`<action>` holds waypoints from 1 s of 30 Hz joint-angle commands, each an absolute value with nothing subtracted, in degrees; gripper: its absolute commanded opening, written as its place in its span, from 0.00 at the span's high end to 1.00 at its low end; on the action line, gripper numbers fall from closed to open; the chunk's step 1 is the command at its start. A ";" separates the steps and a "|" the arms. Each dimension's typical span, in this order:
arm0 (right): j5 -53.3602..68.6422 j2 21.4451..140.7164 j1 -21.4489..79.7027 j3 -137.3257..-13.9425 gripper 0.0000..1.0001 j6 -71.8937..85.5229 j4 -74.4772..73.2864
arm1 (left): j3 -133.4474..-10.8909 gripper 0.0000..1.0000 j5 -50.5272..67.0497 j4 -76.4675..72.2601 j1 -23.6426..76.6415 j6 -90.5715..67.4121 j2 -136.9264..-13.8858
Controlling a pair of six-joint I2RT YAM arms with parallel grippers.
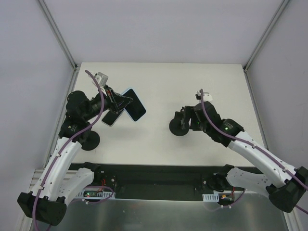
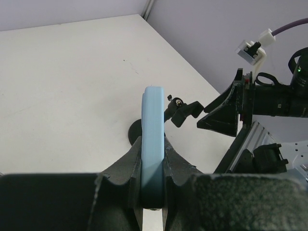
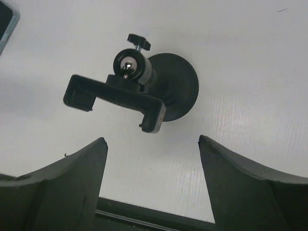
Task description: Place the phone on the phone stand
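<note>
My left gripper (image 1: 121,101) (image 2: 153,144) is shut on the edge of a light-blue-cased phone (image 1: 134,105) (image 2: 153,130), held above the table at the left. Under it, a dark-screened phone (image 1: 111,118) with a thin pale rim lies flat, partly hidden by the gripper. The black phone stand (image 1: 180,127) (image 3: 166,89) (image 2: 180,111) stands near mid-table, its clamp cradle (image 3: 115,96) tilted on a ball joint. Just to the right of the stand my right gripper (image 1: 185,117) (image 3: 152,144) is open, its jaws wide apart and holding nothing.
The white table (image 1: 159,77) is walled at the back and on both sides. A black rail (image 1: 154,175) runs along its near edge. The right arm (image 2: 269,98) shows close beyond the stand in the left wrist view.
</note>
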State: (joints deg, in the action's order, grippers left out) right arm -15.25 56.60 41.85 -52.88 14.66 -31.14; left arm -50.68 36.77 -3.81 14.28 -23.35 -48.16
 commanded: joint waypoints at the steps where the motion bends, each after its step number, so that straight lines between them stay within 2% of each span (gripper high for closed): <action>1: -29.96 60.72 43.86 -58.61 0.26 19.16 -34.35 | -53.52 1.00 35.25 -7.47 15.90 -21.63 -46.84; 2: -30.58 62.21 44.21 -59.32 0.35 19.42 -35.24 | -53.70 1.00 34.90 -7.12 16.17 -21.27 -46.67; 5: -31.20 63.37 45.26 -59.50 0.48 19.77 -34.98 | -53.88 1.00 34.80 -6.50 16.96 -20.92 -46.50; 14: -31.73 63.72 47.20 -58.88 0.65 17.67 -32.61 | -54.05 1.00 34.98 -6.33 17.31 -21.09 -47.55; 25: -30.15 65.04 47.72 -57.92 0.71 14.42 -28.57 | -53.88 1.00 35.33 -6.33 17.75 -20.83 -48.43; 30: -30.59 64.95 47.99 -57.39 0.87 13.18 -28.13 | -54.23 1.00 36.73 -6.33 18.02 -21.18 -48.87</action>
State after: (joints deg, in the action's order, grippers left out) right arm -29.91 65.08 47.46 -57.21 14.79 -30.63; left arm -50.76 35.44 -2.22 17.32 -21.39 -49.30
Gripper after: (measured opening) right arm 0.184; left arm 0.112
